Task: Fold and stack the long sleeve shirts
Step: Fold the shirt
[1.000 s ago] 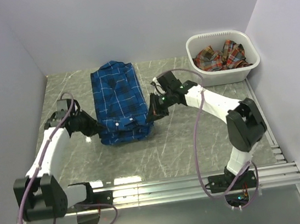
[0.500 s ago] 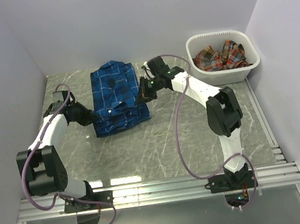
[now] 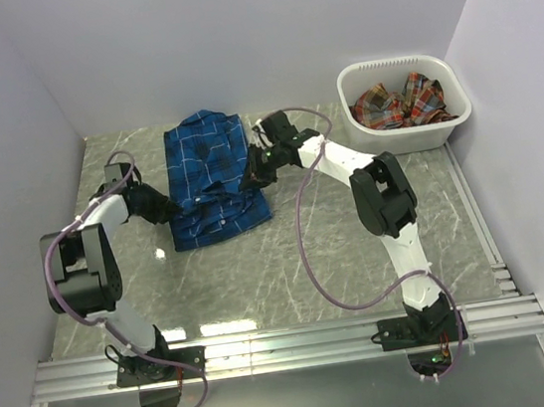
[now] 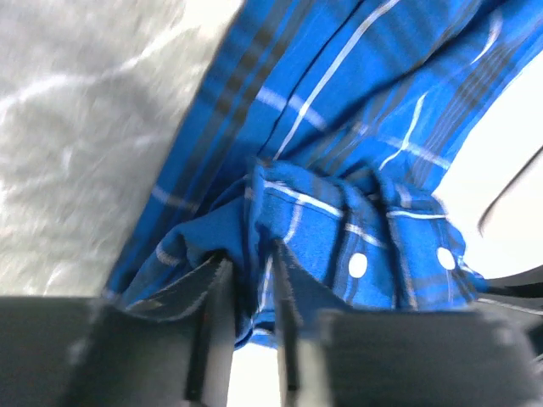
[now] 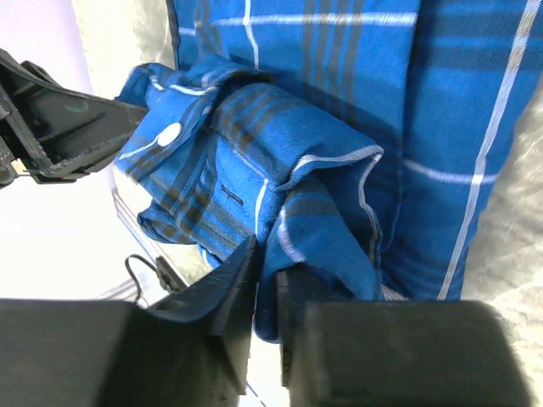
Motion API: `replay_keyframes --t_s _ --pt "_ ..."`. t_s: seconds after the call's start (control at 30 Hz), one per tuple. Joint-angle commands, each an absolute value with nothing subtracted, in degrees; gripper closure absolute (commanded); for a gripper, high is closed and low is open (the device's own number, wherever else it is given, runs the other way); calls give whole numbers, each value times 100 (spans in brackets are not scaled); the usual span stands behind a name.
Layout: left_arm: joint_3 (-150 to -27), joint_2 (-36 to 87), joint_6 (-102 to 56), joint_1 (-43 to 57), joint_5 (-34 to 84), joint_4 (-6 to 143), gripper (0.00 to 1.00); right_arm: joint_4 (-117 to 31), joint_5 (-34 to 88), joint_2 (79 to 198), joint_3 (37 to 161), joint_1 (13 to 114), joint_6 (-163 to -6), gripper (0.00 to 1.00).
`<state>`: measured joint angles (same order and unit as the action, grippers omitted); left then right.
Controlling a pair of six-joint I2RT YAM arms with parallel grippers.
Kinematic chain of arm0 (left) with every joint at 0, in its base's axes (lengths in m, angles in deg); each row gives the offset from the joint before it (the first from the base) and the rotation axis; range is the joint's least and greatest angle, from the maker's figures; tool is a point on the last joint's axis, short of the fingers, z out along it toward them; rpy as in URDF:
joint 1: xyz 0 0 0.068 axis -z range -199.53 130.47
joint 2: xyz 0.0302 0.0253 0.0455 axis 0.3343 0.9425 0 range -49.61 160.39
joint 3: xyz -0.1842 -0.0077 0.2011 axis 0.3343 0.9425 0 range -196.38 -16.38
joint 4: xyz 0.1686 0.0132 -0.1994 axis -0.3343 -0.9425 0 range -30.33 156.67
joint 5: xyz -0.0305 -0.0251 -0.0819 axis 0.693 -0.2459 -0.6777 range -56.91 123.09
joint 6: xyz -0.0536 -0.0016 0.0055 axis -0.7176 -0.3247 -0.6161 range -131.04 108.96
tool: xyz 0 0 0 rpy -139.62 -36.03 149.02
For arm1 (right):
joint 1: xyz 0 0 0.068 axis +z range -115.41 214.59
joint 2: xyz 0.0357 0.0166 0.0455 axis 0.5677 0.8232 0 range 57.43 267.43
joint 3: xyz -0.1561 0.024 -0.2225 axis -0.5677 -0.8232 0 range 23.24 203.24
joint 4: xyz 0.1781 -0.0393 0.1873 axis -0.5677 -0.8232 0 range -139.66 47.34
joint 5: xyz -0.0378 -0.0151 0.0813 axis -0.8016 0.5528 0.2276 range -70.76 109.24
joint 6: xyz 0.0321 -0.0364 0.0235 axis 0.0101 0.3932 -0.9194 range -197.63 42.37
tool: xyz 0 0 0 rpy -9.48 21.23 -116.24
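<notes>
Top external view: royal blue plaid button-up cloth shirt [image 3: 209,167] is laid on grey marbled table [image 3: 308,249], left of centre. Left gripper [image 3: 173,213] and right gripper [image 3: 250,179] are each pinched on its bunched near edge. Risk: a skewed fold is likely if either thin pinch is lost.

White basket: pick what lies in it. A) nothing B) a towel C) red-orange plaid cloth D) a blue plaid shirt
C: red-orange plaid cloth lies crumpled inside the white basket, while the blue shirt is out on the table.
</notes>
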<state>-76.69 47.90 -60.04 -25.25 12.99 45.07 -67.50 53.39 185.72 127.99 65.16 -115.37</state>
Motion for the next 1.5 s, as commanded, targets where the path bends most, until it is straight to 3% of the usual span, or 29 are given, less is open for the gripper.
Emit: replay_keyframes --t_s 0.0,0.23,0.37,0.4,0.47,0.87,1.17,1.47 --pt "-8149 4891 -6053 -2560 1445 4979 68 -6156 5465 18671 13196 6412 -11718 73" --pt "-8642 5120 -6000 -2560 1490 4927 33 -5769 5474 18619 13179 6254 -11868 41" --pt "-8827 4988 -5921 -2560 1376 5119 10 -5795 5238 18347 13143 6166 -11719 39" --pt "-8853 4953 -5860 -2560 1332 5146 7 -5804 5194 18303 13109 6157 -11649 31" --pt "-8950 4813 -5798 -2560 1340 5234 2 -5795 5010 18075 13047 6096 -11543 30" --pt "-8161 3222 -5034 -2437 2359 5322 2 -5417 4191 16633 11255 6095 -10849 30" --pt "-8836 4153 -5041 -2094 2060 4928 3 -4961 4279 16325 10085 6253 -10936 30" --pt "-7494 2994 -6087 -2076 3142 4585 3 -4768 4147 16579 9777 6508 -11006 30"
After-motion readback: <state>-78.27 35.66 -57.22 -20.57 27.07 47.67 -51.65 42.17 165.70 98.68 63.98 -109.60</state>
